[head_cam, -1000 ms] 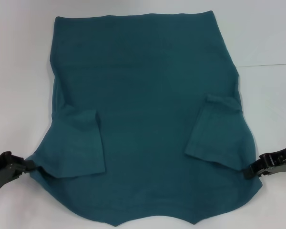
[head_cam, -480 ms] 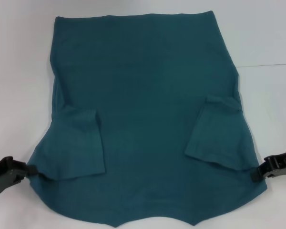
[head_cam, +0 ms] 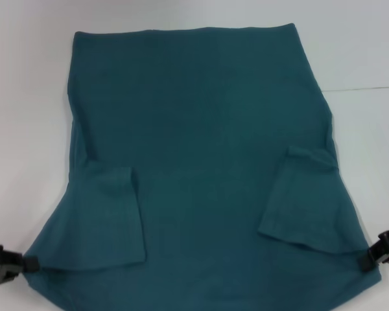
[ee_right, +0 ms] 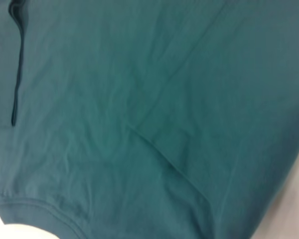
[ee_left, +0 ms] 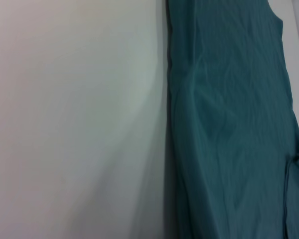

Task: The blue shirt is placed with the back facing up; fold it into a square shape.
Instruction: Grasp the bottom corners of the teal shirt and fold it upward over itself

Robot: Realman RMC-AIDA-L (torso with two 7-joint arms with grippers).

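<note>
Blue shirt (head_cam: 201, 162): plain dark teal-blue, no pattern. Table (head_cam: 26, 97): plain white. Left gripper (head_cam: 31, 264), lower left of frame, and right gripper (head_cam: 365, 260), lower right: black.

The blue shirt (head_cam: 201, 162) lay spread flat on the table (head_cam: 26, 97), filling the middle of the head view from near the top edge down past the bottom edge; its two sleeves lay folded inward on top of the body, one at lower left (head_cam: 107, 217), one at lower right (head_cam: 301, 201); the left gripper (head_cam: 27, 264) sat at the shirt's lower left corner, touching the fabric edge; the right gripper (head_cam: 365, 260) sat at the lower right corner, likewise at the edge.
</note>
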